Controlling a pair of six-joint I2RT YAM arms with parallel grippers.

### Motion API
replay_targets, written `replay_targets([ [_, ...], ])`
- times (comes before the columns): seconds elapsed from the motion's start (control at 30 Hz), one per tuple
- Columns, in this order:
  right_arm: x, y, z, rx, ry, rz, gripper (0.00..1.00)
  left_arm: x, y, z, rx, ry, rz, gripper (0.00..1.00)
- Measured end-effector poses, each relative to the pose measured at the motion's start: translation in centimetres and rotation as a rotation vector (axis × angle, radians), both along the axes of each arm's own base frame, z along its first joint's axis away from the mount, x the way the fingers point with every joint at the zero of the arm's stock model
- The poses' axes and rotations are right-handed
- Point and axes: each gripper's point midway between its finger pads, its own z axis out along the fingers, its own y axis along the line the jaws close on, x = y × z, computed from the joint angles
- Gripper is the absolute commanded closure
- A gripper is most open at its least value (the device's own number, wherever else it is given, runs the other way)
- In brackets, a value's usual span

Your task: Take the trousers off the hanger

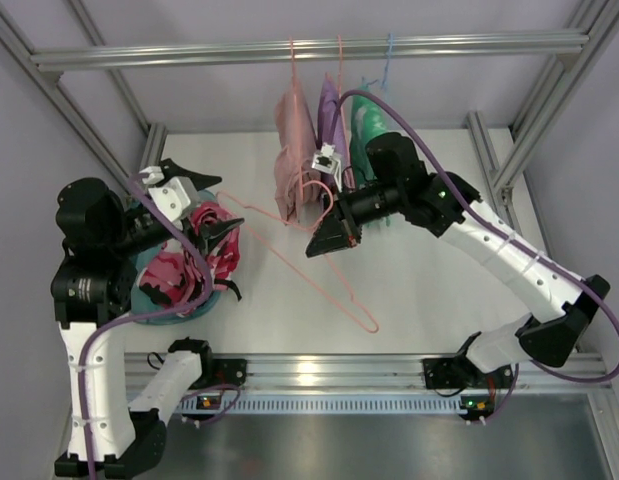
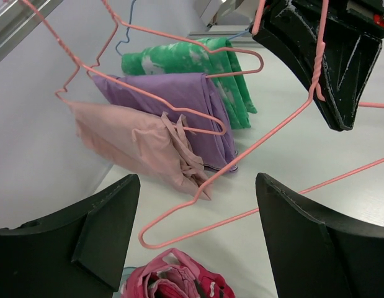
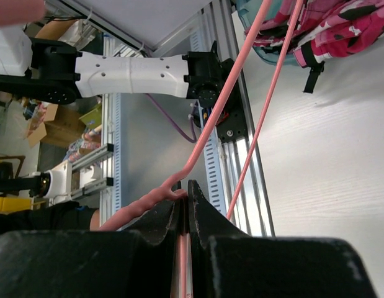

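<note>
Well, bunched up in a soft heap on the left side of the worktop: the trousers, all pink, red and white blotches, with a dark strap poking out. Sit on a blue-green round thing, right under the left claw, spread wide apart and gripping nothing. Off to the right, the thin salmon-pink hanger, bare, tilted over the worktop, pinched at its twisted neck by the tightly closed right claw.

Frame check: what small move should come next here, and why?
Probably the right gripper, shut on the hanger, should hold it for the left one to take by the corner, above the trousers. The left gripper stands open above them, and the hanger's corner looks bare but hangs close by.
</note>
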Motion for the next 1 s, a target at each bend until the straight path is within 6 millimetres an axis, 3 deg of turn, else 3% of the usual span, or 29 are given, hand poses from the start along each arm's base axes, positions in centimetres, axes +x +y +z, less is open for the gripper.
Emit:
replay_targets([
  [0.23, -0.3, 1.2, 0.9, 0.011, -0.015, 0.044, 1.00, -0.6, -1.2, 0.7, -0.009, -0.001, -0.116, 0.20],
  [0.4, -0.1, 1.7, 0.3, -0.002, 0.003, 0.060, 1.00, -0.8, -1.9, 0.0, -0.030, 0.050, -0.175, 0.21],
  [0.77, -1.0, 3.0, -1.5, -0.046, 0.056, 0.125, 1.00, -2.9, -2.6, -7.9, 0.085, 0.088, -0.199, 0.23],
  [1.0, -3.3, 4.8, -3.4, -0.096, 0.089, 0.209, 1.00, -3.7, -1.4, -10.0, 0.180, -0.016, -0.142, 0.28],
])
